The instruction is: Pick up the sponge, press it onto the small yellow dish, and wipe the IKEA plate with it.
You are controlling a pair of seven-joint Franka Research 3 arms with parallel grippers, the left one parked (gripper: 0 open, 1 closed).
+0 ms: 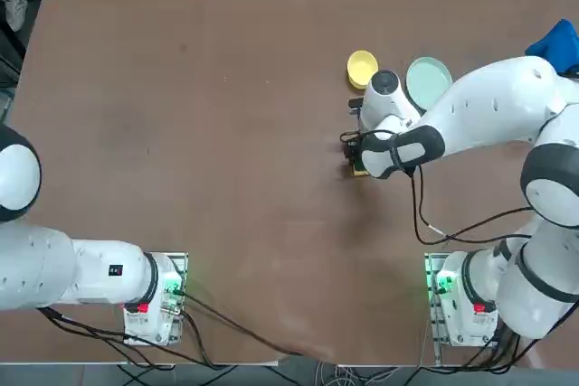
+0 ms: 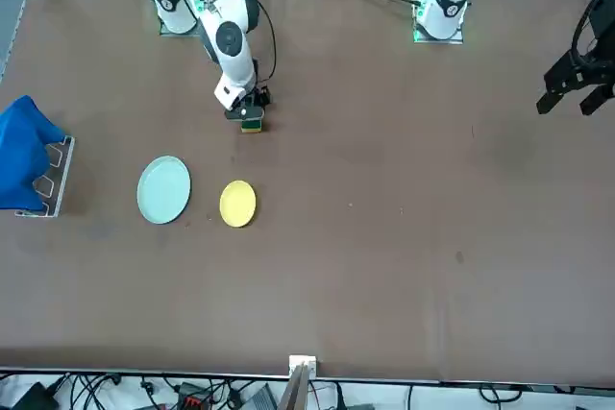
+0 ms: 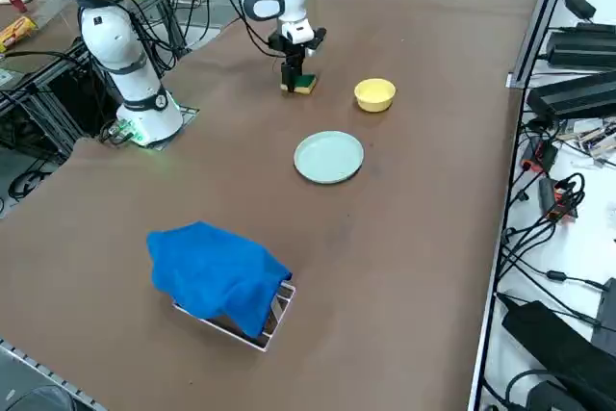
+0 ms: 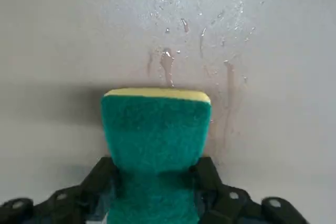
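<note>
From above, the right gripper (image 1: 357, 162) stood low over the sponge (image 1: 359, 170), near the dish (image 1: 362, 68) and plate (image 1: 428, 81). From the front, the sponge (image 2: 251, 126) lay on the table (image 2: 404, 189). At the wrist, both fingers (image 4: 100, 174) touched the sponge's (image 4: 156, 135) sides, pinching it slightly.

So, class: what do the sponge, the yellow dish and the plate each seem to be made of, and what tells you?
Sponge: rough, fibrous green scouring top over smooth yellow foam, seen at its edge. Yellow dish: probably plastic, plain even colour with a soft sheen. Plate: pale mint, smooth, raised rim; plastic or glazed ceramic, the look leaves it open.
</note>
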